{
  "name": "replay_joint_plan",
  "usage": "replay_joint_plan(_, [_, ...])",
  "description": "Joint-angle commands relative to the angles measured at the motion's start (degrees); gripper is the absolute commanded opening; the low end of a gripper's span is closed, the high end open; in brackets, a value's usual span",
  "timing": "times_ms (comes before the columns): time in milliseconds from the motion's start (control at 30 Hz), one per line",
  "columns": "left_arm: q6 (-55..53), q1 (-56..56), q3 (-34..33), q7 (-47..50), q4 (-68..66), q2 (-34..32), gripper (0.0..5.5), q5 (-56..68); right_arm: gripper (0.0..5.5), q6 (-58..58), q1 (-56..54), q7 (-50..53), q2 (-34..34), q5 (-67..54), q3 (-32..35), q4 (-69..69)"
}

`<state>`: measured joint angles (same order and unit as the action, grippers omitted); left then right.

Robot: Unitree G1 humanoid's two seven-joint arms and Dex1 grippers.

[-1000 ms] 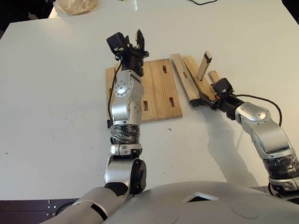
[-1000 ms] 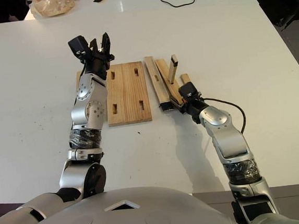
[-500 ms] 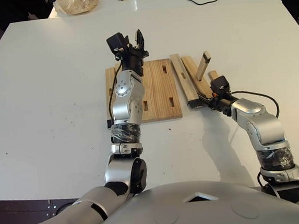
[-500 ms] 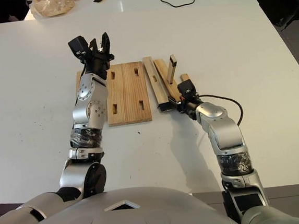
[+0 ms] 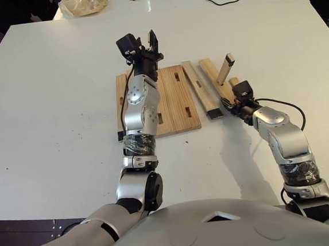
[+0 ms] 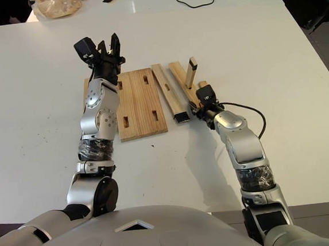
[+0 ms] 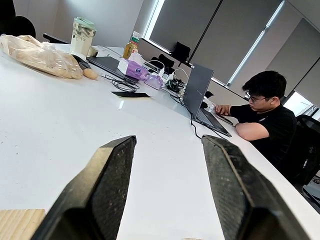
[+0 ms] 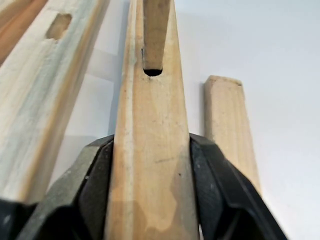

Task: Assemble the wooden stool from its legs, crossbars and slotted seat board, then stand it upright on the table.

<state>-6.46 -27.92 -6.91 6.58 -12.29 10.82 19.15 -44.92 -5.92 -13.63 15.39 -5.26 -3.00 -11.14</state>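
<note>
Our right gripper pinches the leg, surely stiff and light, by its near end; our left gripper hangs open.

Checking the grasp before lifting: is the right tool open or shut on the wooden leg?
Shut: fingers of the right tool press both sides of the wooden leg.

Plastic bag, black cable far back

White desk, glossy. Seat board honey-pale, straight grain, dark slots. Leg creamy tan, faint grey streaks, dark slot. Left end effector matte black, right end effector black too.
</note>
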Motion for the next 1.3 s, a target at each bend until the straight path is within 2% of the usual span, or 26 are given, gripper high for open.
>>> replay_joint_plan(33, [-8.37, 0.36, -2.90, -3.82, 9.65, 0.28, 2.45, 11.37, 2.06, -1.87, -14.09, 2.96, -10.15, -14.97, 15.89, 4.56])
replay_joint_plan(67, [-11.00, 0.36, -4.14, -5.82, 12.62, -0.68, 2.62, 16.19, 2.06, -4.09, -17.19, 0.31, -11.30, -21.78, 19.35, 4.93])
replay_joint_plan(133, [-16.06, 0.58, -6.70, -11.86, 18.47, -2.82, 2.84, 28.12, 2.06, -7.44, -20.21, -7.80, -10.42, -32.62, 22.25, 3.36])
replay_joint_plan(300, [-27.90, 0.32, -9.09, -21.07, 25.81, -14.05, 3.58, 42.28, 2.06, -9.74, -17.28, -24.89, -2.48, -45.12, 22.06, -1.95])
replay_joint_plan(400, [-34.65, 0.78, -12.16, -21.67, 28.59, -19.28, 3.93, 55.13, 2.06, -11.69, -17.26, -30.44, 1.91, -50.07, 22.23, -1.77])
replay_joint_plan(533, [-40.59, 0.98, -13.49, -20.00, 29.82, -25.34, 3.93, 67.38, 2.06, -14.36, -17.78, -36.07, 6.98, -55.40, 21.27, -2.35])
replay_joint_plan(633, [-42.95, 0.52, -11.93, -18.65, 30.30, -27.67, 3.93, 73.97, 2.06, -14.81, -16.92, -39.65, 9.80, -56.15, 18.55, -3.50])
replay_joint_plan(767, [-45.46, -0.35, -8.77, -18.26, 29.30, -30.06, 3.93, 77.85, 2.06, -14.02, -16.23, -42.84, 12.20, -55.96, 15.94, -3.75])
replay_joint_plan(1000, [-47.30, 0.12, -5.59, -20.35, 28.25, -33.39, 3.93, 77.05, 2.06, -12.76, -15.73, -46.28, 14.50, -55.08, 12.47, -3.61])
replay_joint_plan(1300, [-47.33, 1.95, -3.21, -23.61, 30.46, -34.77, 3.93, 75.00, 2.06, -13.76, -15.55, -45.31, 14.12, -56.89, 9.89, -4.91])
